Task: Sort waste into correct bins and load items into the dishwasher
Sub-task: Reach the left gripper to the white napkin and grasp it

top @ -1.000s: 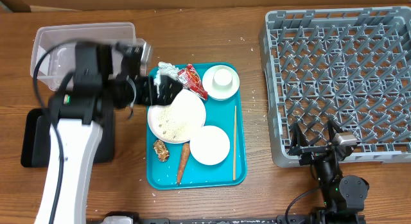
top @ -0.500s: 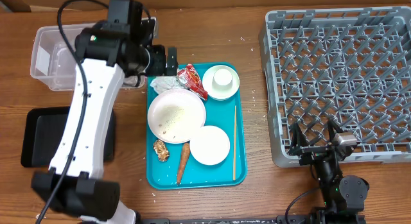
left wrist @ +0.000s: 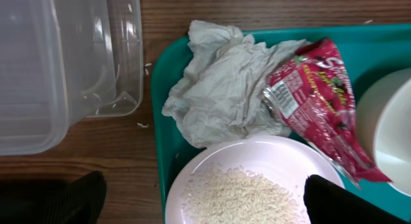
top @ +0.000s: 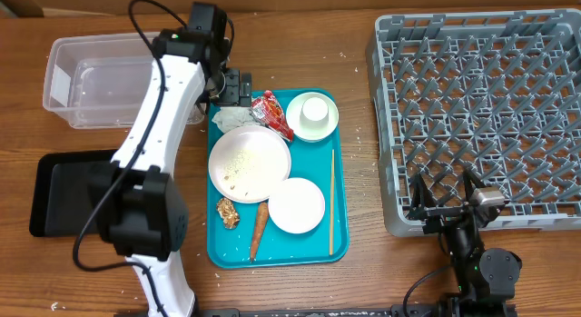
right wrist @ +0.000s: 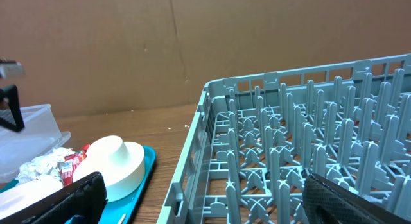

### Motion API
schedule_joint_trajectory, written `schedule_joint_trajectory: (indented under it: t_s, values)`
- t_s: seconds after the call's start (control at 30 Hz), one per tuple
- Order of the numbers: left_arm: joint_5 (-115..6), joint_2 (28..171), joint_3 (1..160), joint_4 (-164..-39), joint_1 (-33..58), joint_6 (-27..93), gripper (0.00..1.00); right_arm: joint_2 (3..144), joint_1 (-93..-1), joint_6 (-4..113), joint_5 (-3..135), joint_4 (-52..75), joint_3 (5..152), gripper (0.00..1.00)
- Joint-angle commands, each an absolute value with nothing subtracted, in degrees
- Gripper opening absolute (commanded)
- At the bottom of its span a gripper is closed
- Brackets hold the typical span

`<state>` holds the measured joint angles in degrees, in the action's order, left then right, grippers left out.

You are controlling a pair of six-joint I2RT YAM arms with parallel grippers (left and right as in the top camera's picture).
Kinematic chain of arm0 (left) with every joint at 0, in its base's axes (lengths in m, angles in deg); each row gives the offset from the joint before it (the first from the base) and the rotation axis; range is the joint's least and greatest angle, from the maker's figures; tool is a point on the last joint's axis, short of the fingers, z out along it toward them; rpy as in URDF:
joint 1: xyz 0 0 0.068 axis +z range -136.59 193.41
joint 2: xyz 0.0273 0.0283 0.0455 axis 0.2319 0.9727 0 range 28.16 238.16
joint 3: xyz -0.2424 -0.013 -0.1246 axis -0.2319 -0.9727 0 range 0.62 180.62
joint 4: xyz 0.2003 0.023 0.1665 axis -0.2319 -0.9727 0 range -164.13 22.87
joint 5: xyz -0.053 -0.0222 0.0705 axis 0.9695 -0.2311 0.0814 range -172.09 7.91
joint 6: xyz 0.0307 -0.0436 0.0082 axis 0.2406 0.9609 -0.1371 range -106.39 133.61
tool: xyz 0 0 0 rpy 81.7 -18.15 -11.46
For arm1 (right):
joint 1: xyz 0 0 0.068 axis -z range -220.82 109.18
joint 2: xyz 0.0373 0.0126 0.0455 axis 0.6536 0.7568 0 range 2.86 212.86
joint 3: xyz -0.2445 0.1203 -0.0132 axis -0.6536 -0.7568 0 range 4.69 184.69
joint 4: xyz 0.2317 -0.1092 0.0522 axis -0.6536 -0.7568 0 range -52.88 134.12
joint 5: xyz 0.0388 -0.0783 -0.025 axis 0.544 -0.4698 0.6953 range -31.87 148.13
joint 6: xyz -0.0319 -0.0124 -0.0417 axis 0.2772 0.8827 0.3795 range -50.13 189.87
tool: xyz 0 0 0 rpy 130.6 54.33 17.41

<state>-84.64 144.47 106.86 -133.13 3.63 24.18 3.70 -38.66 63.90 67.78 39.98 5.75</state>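
My left gripper [left wrist: 209,205], spread wide, hangs over the napkin [left wrist: 218,99] — I see it just ahead, between the fingers; the right gripper [right wrist: 205,201], also spread, sits well away.

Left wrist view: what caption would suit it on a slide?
Open left hand over a crumpled napkin and red wrapper on the teal tray, next to a plate of rice.

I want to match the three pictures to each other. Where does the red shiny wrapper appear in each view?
Overhead: the red wrapper lies near the tray's far edge, just left of the white cup.
Left wrist: the red wrapper is right of centre, touching the crumpled napkin.
Right wrist: the red wrapper is small, at the lower left, left of the white cup.
Shared landmark: the teal tray.
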Motion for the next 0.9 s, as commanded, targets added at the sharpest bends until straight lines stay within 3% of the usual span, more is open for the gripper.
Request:
schedule_joint_trajectory:
  t_s: [0.0, 0.07, 0.73, 0.87]
  values:
    - [-86.7, 148.1, 108.1, -132.5, 3.1, 24.4, 0.95, 3.0, -39.0, 63.9, 67.6, 40.2, 5.2, 1.0]
    - [-86.1, 150.0, 108.1, -131.7, 3.0, 24.4, 0.82, 3.0, -39.0, 63.9, 67.6, 40.2, 5.2, 1.0]
    - [-85.7, 158.9, 108.1, -127.6, 2.3, 24.9, 0.7, 3.0, -39.0, 63.9, 67.6, 40.2, 5.2, 1.0]
    - [-85.7, 158.9, 108.1, -127.4, 2.5, 25.0, 0.58, 3.0, -39.0, 63.9, 67.6, 40.2, 5.2, 1.0]
